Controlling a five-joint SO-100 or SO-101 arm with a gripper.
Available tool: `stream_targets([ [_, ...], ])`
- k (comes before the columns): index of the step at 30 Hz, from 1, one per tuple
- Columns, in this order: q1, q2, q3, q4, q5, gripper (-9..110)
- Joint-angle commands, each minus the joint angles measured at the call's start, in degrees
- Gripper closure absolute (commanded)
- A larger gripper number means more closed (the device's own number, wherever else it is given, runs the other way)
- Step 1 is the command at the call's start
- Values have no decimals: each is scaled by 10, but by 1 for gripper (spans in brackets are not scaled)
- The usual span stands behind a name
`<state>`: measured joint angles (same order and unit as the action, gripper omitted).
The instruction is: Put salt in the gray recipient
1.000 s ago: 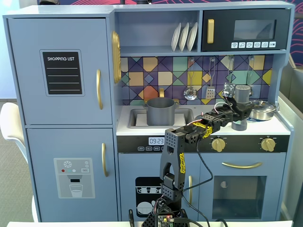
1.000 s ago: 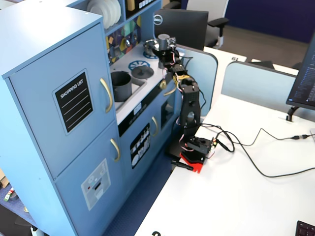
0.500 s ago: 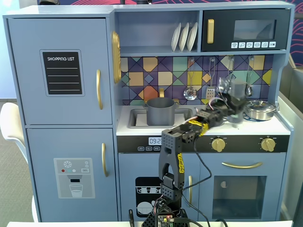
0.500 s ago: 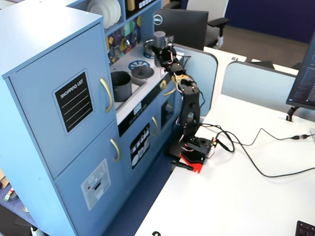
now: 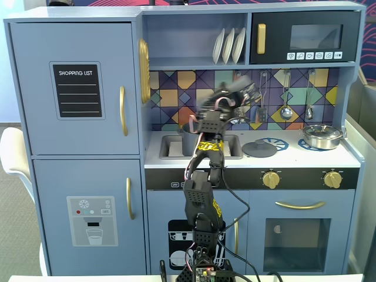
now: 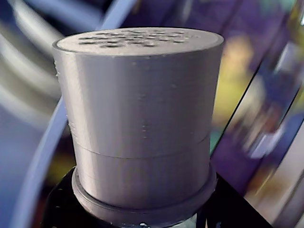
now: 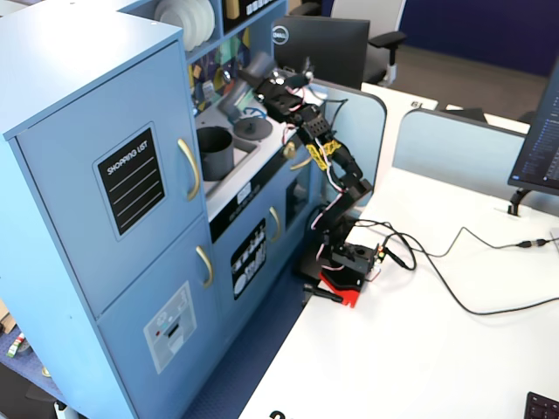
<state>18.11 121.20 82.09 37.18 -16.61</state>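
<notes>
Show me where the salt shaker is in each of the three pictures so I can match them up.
A fixed view, facing the kitchen: salt shaker, blurred, upper middle, held by the gripper before the tiled wall.
Wrist view: salt shaker fills the frame, perforated cap up.
A fixed view, from the side: salt shaker, tilted, upper middle, above and right of the gray pot.
Shared landmark: the gray pot in the sink, in both fixed views.
</notes>
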Motion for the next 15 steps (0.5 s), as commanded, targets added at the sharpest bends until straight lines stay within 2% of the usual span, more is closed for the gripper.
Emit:
stream_targets([
  [1, -93, 24, -47, 18, 234, 101],
  [4, -134, 3, -60, 17, 356, 101],
  [15, -214, -76, -120, -6, 654, 101],
])
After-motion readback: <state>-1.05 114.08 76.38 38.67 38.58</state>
